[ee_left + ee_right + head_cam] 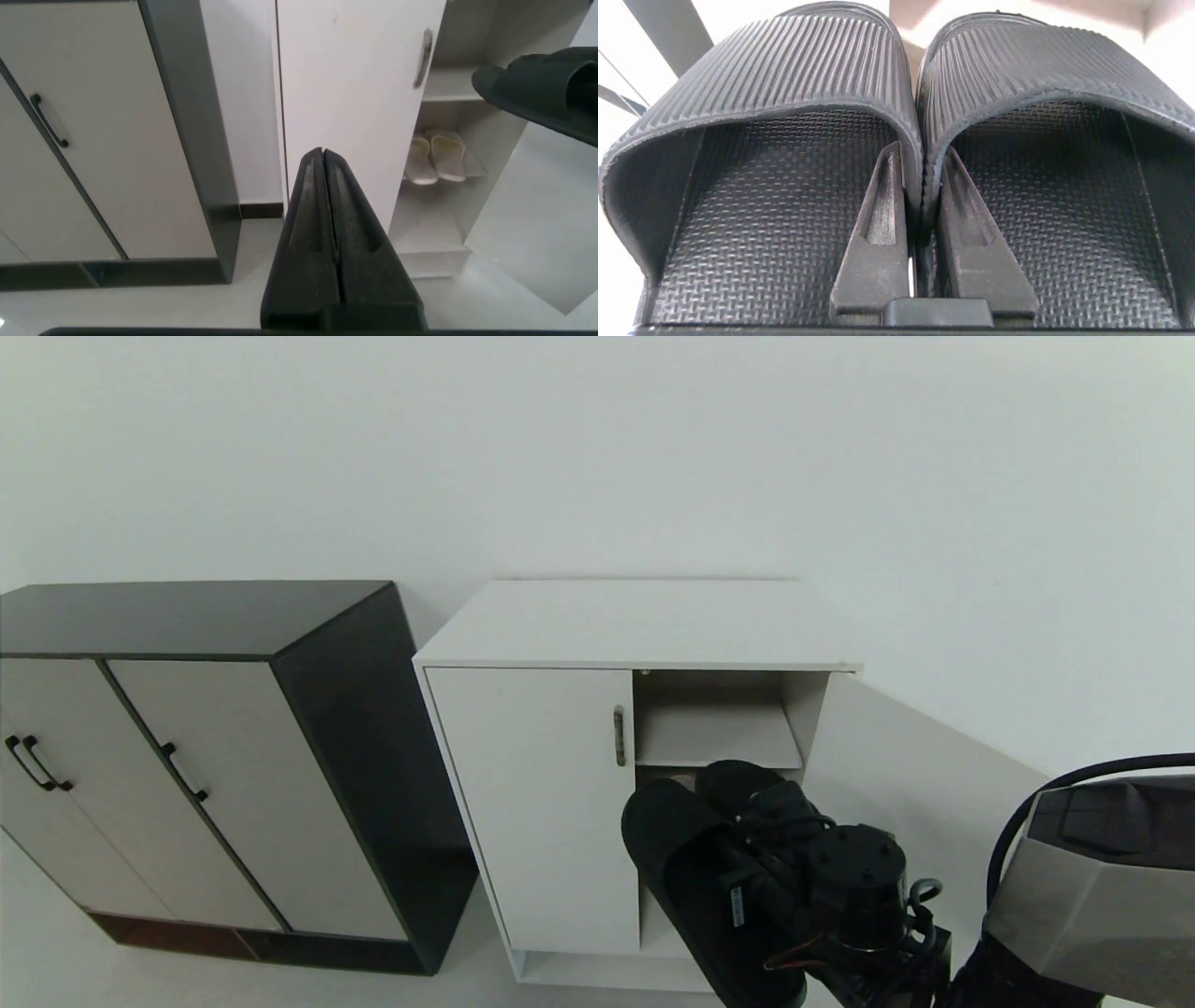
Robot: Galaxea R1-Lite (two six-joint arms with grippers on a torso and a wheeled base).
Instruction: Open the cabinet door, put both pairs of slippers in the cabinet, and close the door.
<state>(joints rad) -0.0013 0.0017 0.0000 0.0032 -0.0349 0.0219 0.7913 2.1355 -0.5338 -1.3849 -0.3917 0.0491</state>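
Right gripper [920, 187] pinched the black slippers [686, 859] by their inner walls, toes aimed lengthwise at the white cabinet's [644, 621] open side just ahead, left gripper [323, 163] closed, empty.

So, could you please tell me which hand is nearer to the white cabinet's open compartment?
Right. The right hand, gripping the black slippers, is just in front of the open compartment; the left hand, shut, sits farther back facing the closed door.
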